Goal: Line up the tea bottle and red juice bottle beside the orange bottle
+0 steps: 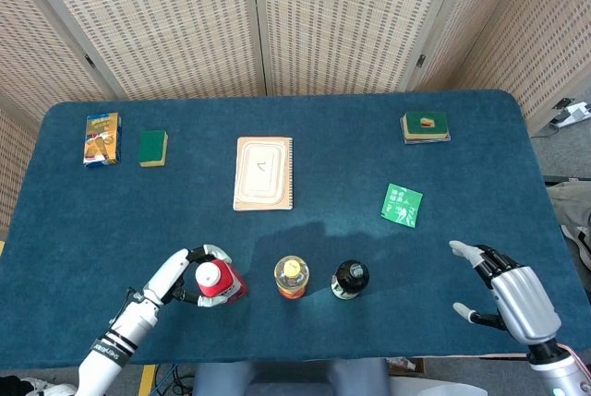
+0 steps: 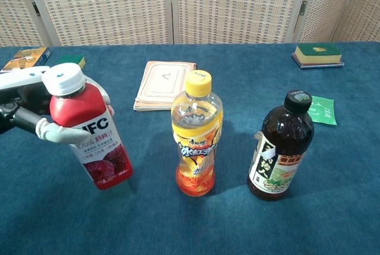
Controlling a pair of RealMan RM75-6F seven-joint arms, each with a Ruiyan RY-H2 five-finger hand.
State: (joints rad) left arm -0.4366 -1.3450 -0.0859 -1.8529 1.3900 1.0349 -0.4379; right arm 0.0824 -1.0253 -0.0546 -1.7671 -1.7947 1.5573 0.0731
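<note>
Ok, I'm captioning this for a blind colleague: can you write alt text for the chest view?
The left hand holds a tilted red juice bottle just left of an upright orange bottle, with a dark tea bottle standing to its right on a blue table. Behind lie a notebook, a green packet and a green-topped block.

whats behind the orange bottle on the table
Behind the orange bottle lies a cream notebook flat on the blue table, well apart from it. The bottle covers only a strip of cloth; nothing else shows there in the head view.
</note>
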